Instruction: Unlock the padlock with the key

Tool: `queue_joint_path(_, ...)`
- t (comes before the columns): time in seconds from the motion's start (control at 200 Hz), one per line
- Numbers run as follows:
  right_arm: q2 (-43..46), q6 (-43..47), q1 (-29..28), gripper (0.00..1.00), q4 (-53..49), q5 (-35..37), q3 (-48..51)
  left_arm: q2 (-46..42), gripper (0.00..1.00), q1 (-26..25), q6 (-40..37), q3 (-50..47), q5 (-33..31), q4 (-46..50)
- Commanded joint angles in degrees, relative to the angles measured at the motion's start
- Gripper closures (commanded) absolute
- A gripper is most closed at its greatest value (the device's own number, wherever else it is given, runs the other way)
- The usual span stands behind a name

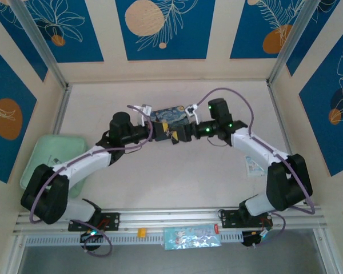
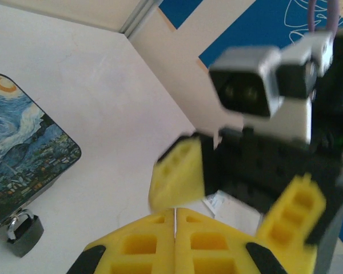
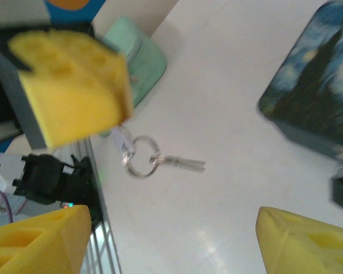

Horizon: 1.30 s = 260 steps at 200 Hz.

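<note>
One step at a time: getting the key ready for the padlock.
Pinching the key (image 3: 183,164) by the little tag on its ring (image 3: 143,157) with the left claw (image 2: 174,216), squeezed fully shut, and letting it hang down toward the table (image 2: 103,103). Holding the right claw (image 3: 168,222) wide open, gripping nothing, facing the left one from close by. Spotting the padlock (image 2: 24,233) hanging from the latch on the front of the painted box (image 2: 23,154), near both claws. Probably passing the key across next, so aiming for the flat key itself, not the wobbly ring. Closing gently, and only letting go on the left side after getting a firm hold. Watching for swinging and waiting for it to stop first.
</note>
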<state>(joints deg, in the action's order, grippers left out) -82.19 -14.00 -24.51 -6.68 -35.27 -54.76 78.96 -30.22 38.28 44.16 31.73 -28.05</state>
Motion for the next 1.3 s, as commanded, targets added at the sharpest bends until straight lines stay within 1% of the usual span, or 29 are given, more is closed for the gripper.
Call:
queue_joint_path(0.0, 4.62, -7.11, -3.18, 0.26, 20.54, -0.42, 6.69, 1.23, 1.0, 0.07, 2.23, 1.98, 2.99, -3.55)
queue_joint_path(0.05, 5.55, -8.46, -4.52, 0.27, 25.54, 1.62, 9.35, 1.46, 1.0, -0.05, 2.27, 1.94, 3.37, -3.43)
queue_joint_path(0.1, 6.05, -8.85, -5.54, 0.28, 28.24, 4.09, 11.16, 1.5, 1.0, -0.24, 2.08, 1.98, 3.76, -3.03)
queue_joint_path(0.13, 6.08, -8.94, -5.87, 0.31, 29.52, 4.93, 11.82, 1.46, 1.0, -0.35, 1.97, 1.9, 3.93, -2.82)
queue_joint_path(0.23, 5.91, -8.48, -5.83, 0.4, 29.82, 6.52, 12.25, 0.96, 1.0, -0.46, 1.8, 1.63, 4.61, -2.3)
queue_joint_path(0.31, 6.04, -7.5, -5.35, 0.44, 28.96, 7.57, 12.14, 0.16, 1.0, -0.54, 1.2, 1.37, 4.75, -0.9)
queue_joint_path(0.44, 6.09, -7.71, -3.95, 0.45, 30.21, 7.08, 12.57, -1.6, 1.0, -0.63, -0.55, 1.2, 4.27, 2.05)
queue_joint_path(0.58, 4.63, -8.22, -4.08, 0.48, 32.28, 5.1, 12.04, -2.04, 1.0, -0.83, 0.09, 0.84, 5.16, 1.28)
queue_joint_path(0.75, 3.27, -8.49, -4.76, 0.62, 34.13, 3.61, 12.14, -1.28, 1.0, -0.98, 2.75, 0.57, 7.02, -2.62)
queue_joint_path(0.82, 3.33, -8.9, -4.76, 0.66, 35.0, 3.06, 12.59, -1.35, 1.0, -0.98, 3.26, 0.34, 6.96, -3.29)
queue_joint_path(0.96, 3.52, -9.36, -4.76, 0.69, 35.32, 1.89, 12.62, -1.09, 1.0, -1.07, 4.23, 0.14, 7.25, -4.6)
queue_joint_path(1.175, 2.48, -10.74, -4.76, 0.78, 36.88, 1.6, 12.66, 0.22, 1.0, -1.86, 6.57, 0.0, 8.59, -7.93)
queue_joint_path(1.295, 2.28, -10.7, -4.76, 0.9, 37.34, 1.47, 12.66, 0.44, 1.0, -1.88, 7.77, -0.46, 8.83, -9.67)
